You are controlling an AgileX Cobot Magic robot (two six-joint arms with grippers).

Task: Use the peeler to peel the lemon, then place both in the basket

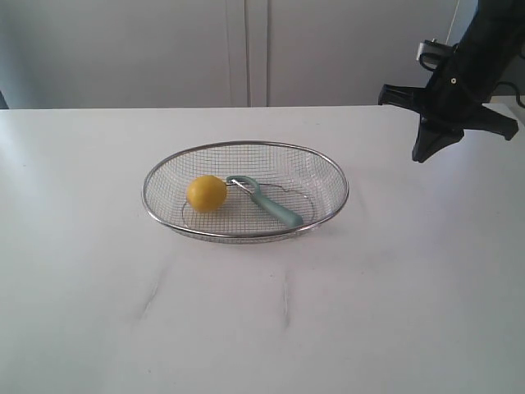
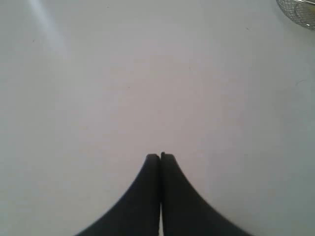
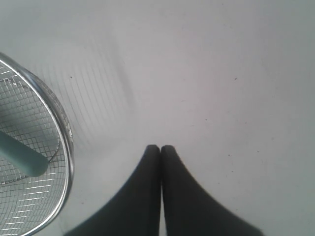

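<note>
The yellow lemon (image 1: 206, 193) lies inside the wire mesh basket (image 1: 246, 148) on the white table, left of centre in it. Beside it in the basket rests the teal-handled peeler (image 1: 271, 204), its loop head near the lemon. In the right wrist view the basket's rim (image 3: 65, 132) and the end of the peeler's handle (image 3: 22, 156) show. My right gripper (image 1: 420, 156) hangs above the table to the right of the basket; its fingers are pressed together, empty (image 3: 160, 147). My left gripper (image 2: 160, 155) is shut and empty over bare table, with a bit of the basket (image 2: 298, 11) at the corner.
The white table (image 1: 262, 328) spreads wide around the basket. A pale wall (image 1: 246, 49) with a vertical seam stands behind the far edge.
</note>
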